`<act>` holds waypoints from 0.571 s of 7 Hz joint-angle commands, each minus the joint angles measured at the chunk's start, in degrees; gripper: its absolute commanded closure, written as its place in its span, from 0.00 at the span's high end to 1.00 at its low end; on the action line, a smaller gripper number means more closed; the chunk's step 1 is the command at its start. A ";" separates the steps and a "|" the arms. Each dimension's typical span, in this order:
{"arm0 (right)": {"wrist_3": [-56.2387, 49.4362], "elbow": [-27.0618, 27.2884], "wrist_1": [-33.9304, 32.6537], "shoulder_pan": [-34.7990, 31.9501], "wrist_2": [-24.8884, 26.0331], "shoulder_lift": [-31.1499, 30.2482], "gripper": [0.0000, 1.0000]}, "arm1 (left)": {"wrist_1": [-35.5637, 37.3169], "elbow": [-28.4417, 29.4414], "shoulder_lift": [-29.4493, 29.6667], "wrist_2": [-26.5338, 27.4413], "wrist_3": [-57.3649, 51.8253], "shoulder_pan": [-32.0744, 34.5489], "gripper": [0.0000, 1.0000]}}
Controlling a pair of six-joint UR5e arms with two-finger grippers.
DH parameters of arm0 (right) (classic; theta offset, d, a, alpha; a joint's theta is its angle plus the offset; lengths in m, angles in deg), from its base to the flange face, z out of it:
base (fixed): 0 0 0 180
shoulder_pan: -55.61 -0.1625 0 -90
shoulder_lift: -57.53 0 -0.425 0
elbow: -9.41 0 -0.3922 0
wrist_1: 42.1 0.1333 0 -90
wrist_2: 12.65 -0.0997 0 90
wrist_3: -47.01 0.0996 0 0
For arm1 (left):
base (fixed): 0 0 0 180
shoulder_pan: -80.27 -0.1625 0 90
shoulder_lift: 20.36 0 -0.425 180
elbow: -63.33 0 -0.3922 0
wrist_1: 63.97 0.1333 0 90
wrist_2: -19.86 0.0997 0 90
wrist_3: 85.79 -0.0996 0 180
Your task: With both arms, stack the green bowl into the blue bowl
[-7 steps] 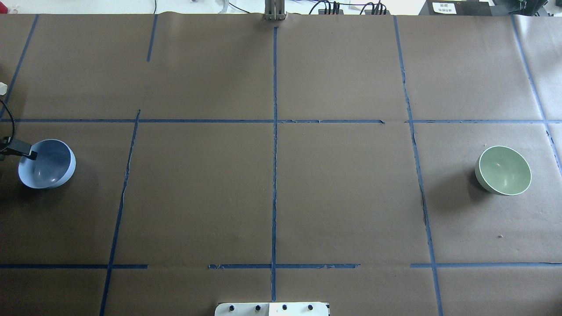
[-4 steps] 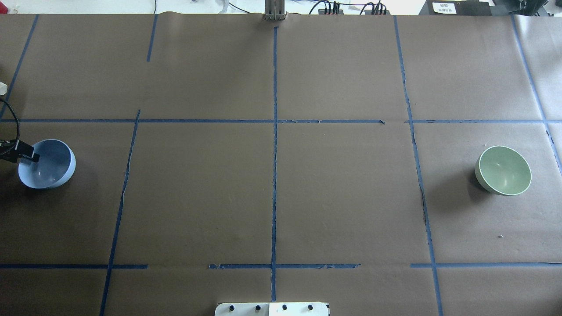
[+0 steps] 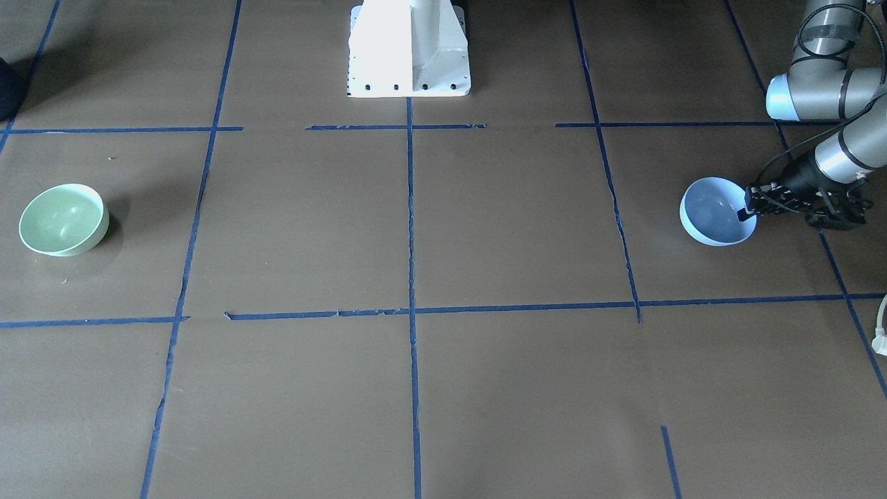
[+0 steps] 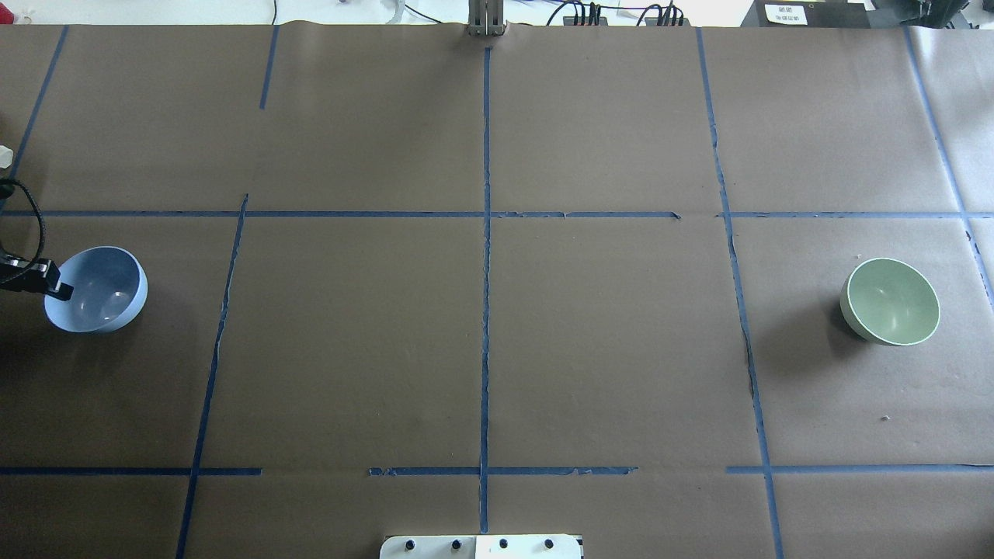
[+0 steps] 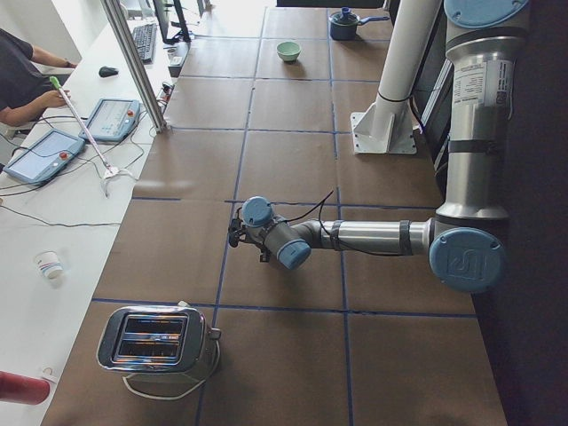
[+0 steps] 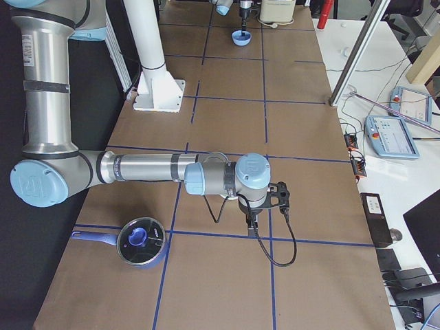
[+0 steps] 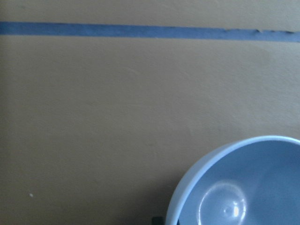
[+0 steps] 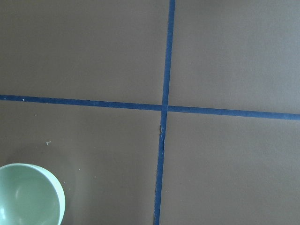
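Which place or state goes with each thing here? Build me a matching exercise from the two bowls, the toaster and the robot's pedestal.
Things:
1. blue bowl
2. green bowl
3. toaster
4. white pedestal

Places or states:
A. untouched by any gripper
B. at the table's end on the robot's left
C. left gripper clamped on its rim
D. middle of the robot's side of the table

Pairs: 1-C, 2-A, 3-B, 4-D

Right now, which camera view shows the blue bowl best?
The exterior front-facing view: the whole blue bowl shows, with the left gripper at its rim. Overhead shows it near the edge; left wrist crops it; exterior right shows it tiny.
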 commanded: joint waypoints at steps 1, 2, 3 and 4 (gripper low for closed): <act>0.00 -0.03 0.00 0.00 -0.03 0.00 1.00 | 3.81 -6.70 0.44 -5.26 5.35 0.24 0.00; 0.00 -0.03 0.00 0.00 -0.11 0.00 1.00 | 7.06 -8.91 2.53 -4.85 9.56 -0.10 0.00; 0.00 -0.03 0.00 0.00 -0.12 0.00 1.00 | 8.49 -9.02 8.21 -3.89 16.13 -0.98 0.00; -0.09 -0.12 0.00 0.00 -0.55 -0.18 1.00 | 8.85 -9.11 12.79 -1.79 24.03 -5.25 0.00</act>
